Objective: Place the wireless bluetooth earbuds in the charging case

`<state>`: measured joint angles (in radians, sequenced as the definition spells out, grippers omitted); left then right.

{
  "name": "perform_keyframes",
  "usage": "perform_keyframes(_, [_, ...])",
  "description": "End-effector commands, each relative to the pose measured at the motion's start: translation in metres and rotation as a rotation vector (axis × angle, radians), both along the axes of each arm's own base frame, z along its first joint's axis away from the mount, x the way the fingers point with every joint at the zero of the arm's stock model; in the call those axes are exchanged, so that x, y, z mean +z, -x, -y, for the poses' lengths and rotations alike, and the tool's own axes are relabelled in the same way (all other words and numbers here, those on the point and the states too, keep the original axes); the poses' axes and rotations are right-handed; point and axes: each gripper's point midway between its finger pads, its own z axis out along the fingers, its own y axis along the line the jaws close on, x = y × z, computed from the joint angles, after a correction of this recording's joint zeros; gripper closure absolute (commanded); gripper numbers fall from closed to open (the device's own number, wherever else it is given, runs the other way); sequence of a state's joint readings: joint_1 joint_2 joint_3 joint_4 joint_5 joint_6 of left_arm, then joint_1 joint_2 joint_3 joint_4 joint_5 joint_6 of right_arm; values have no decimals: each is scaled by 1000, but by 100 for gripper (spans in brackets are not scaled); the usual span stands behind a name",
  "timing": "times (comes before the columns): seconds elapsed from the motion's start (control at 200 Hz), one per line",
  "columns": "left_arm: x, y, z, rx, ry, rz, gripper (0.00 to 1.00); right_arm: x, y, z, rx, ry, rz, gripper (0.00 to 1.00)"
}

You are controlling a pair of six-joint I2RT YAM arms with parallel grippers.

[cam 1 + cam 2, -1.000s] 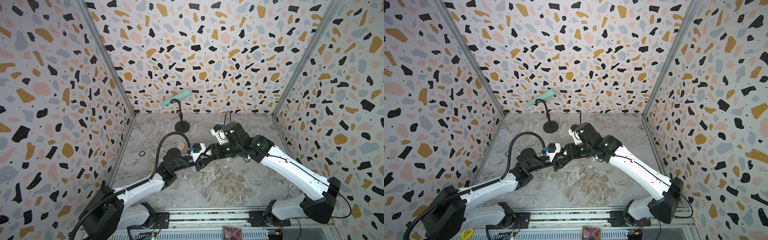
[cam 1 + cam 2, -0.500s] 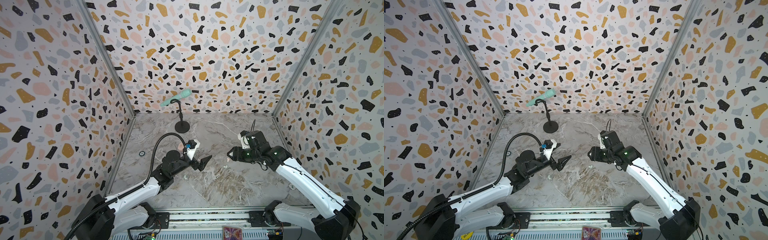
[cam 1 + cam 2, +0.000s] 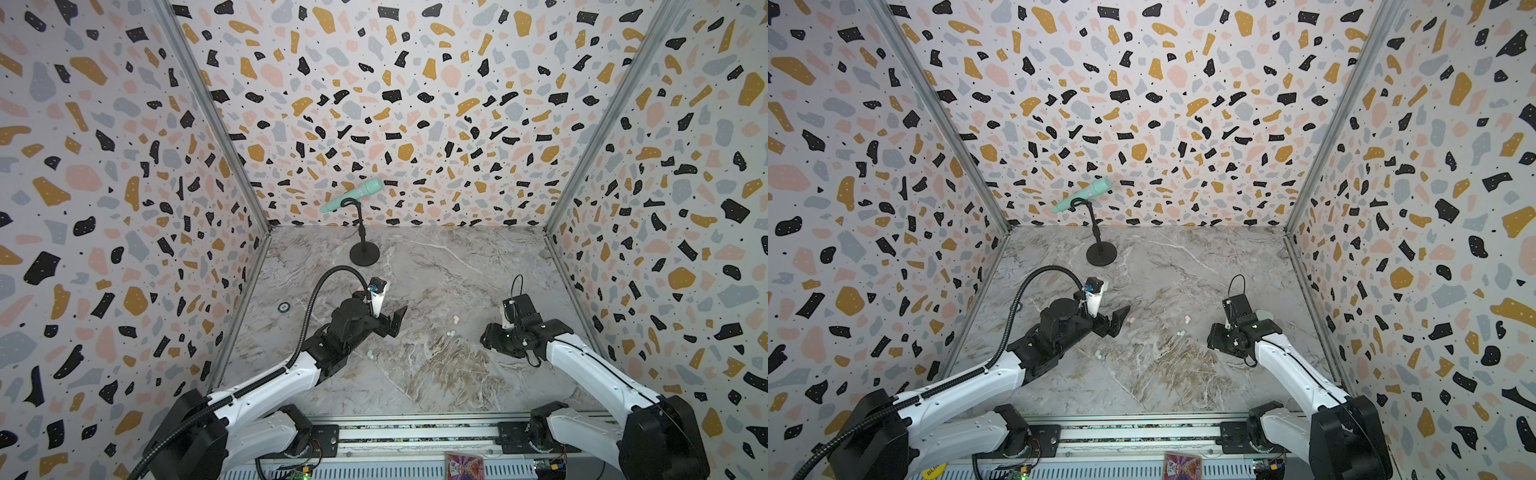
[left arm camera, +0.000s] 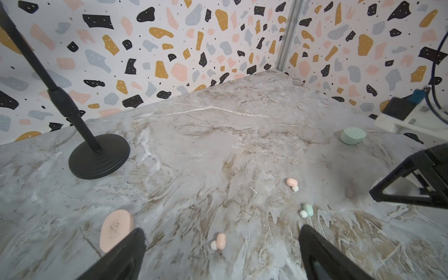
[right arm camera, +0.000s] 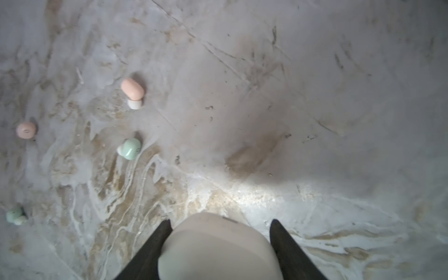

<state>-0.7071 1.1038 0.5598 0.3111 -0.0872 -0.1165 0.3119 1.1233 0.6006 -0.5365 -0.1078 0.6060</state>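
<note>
Right wrist view: right gripper (image 5: 220, 221) clamps a pale case (image 5: 218, 247). Left gripper (image 4: 222, 230) stands open, empty. Four earbuds (image 5: 132, 88) lie loose, uninserted.

mint microphone (image 3: 352, 194) on black stand (image 3: 364, 253) (tilted) | small ring (image 3: 284, 307) near left wall (image 3: 124, 216)

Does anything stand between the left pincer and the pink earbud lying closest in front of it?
Nothing visible does. The left pincer is open, and the pink earbud lies on the bare tabletop just ahead of its gap. The pink case sits beside one finger, off that line.
</note>
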Motion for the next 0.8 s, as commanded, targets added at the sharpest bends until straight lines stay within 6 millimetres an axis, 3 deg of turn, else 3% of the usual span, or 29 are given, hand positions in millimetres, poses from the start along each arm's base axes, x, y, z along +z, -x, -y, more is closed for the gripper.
perform_keyframes(0.0, [16,-5,0,20,28,22,0,-10,-4,9,-47,28,7,50])
perform_keyframes(0.37, [16,-6,5,9,48,8,0,-34,6,17,-73,66,-64,49])
perform_keyframes(0.516, [12,-10,3,24,16,-5,0,-38,10,16,-77,57,-83,41])
perform_keyframes(0.656, [12,-10,3,29,7,-10,0,-28,9,18,-82,63,-77,29])
perform_keyframes(0.791, [12,-9,2,29,6,-4,0,-3,1,17,-73,57,-39,20])
